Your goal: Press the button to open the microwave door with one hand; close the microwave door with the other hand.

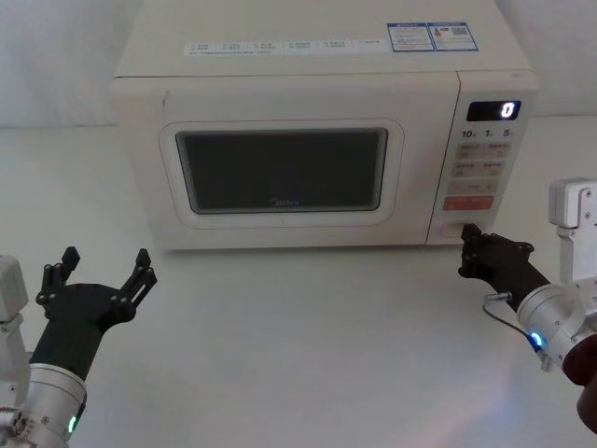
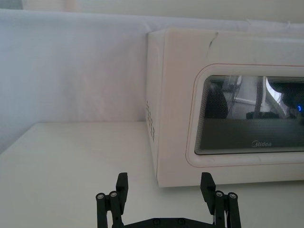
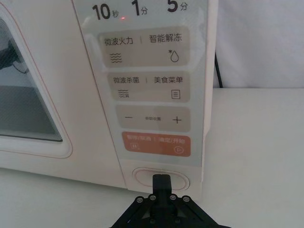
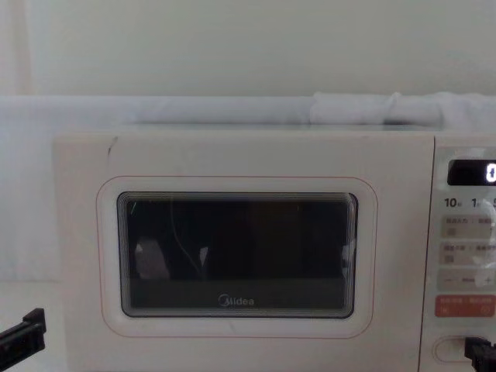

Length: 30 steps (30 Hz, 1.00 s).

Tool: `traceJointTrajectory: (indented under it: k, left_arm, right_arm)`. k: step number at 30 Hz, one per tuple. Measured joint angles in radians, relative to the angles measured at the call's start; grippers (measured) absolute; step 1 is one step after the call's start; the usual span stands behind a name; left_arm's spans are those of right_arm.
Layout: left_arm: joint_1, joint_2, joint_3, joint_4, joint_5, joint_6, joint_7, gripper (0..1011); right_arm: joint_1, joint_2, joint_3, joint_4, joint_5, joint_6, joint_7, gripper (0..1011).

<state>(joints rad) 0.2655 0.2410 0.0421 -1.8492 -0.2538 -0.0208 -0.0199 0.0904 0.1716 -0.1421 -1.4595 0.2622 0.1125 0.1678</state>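
My right claw (image 3: 160, 181), fingers clenched together, has its tip against the wide cream pill-shaped button (image 3: 159, 177) at the foot of the control panel, below the orange-red rectangular key (image 3: 156, 143). The large cream-white microwave door (image 1: 280, 182) with dark window sits flush, closed. My left claw (image 1: 103, 271) hovers released over the white bench (image 1: 308, 355), left of the door.

The button (image 3: 160, 177) was partly covered by the right gripper (image 3: 161, 183); contact between them could not be judged. In the chest view the button (image 4: 449, 349) was partly hidden by the gripper at the right edge. The microwave door (image 2: 237, 114) was cropped beside the window; interior detail behind the dark glass was not resolved.
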Motion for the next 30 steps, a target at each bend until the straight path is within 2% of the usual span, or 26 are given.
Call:
traceJointTrajectory:
  k: [30]
  left_arm:
    - [0.000, 0.000, 0.000, 0.000, 0.000, 0.000, 0.000, 1001]
  right_arm:
    - [0.044, -0.010, -0.013, 0.062, -0.013, -0.017, 0.005, 0]
